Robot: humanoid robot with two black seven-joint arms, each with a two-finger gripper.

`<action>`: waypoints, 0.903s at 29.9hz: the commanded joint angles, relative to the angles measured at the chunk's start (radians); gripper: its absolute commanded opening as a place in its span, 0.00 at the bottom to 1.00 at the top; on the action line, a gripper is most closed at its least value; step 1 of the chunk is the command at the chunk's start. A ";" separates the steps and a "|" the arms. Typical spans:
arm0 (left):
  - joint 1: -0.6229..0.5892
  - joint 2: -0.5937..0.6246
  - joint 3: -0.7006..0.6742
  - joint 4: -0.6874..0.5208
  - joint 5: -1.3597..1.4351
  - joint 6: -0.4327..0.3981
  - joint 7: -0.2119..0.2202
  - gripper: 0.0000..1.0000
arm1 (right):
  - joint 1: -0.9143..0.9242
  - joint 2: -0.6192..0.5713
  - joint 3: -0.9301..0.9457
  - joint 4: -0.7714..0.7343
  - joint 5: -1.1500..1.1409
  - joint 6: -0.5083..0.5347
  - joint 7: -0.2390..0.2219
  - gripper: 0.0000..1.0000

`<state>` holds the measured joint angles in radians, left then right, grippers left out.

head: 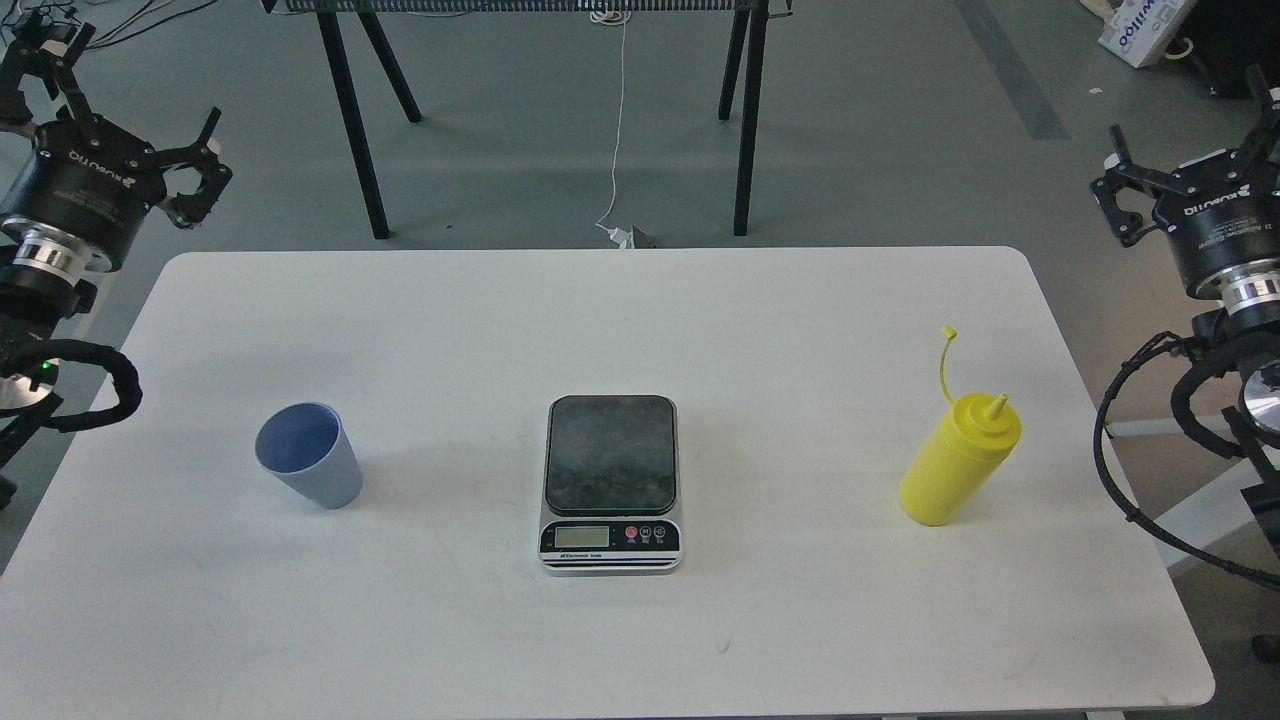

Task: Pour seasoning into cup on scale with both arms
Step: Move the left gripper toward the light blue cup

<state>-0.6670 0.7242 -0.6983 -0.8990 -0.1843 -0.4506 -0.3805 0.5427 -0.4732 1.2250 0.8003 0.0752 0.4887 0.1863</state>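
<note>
Cup, scale and seasoning lined up, both arms clear

Cup [309, 455] stands upright toward the table's [600, 320] left edge. The scale [611, 482] sits at the middle nearer the front edge, plate bare. The seasoning [958, 460] stands upright toward the right edge, cap strap raised. Left gripper [130, 105] hangs off the back left corner, right gripper [1190, 125] off the back right; both have jaws apart, holding nothing.
</note>
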 commanded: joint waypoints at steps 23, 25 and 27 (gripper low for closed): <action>0.107 0.274 -0.004 -0.146 0.504 -0.038 -0.077 0.93 | -0.110 -0.055 0.036 0.111 0.005 0.000 0.007 1.00; 0.107 0.296 -0.009 -0.176 0.616 -0.038 -0.084 0.92 | -0.128 -0.055 0.048 0.128 0.005 0.000 0.005 1.00; 0.107 0.316 -0.009 -0.211 0.730 -0.038 -0.086 0.89 | -0.144 -0.055 0.053 0.138 0.005 0.000 0.007 1.00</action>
<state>-0.5601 1.0124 -0.7055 -1.0687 0.3970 -0.4891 -0.4582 0.4203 -0.5277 1.2688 0.9216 0.0798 0.4887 0.1925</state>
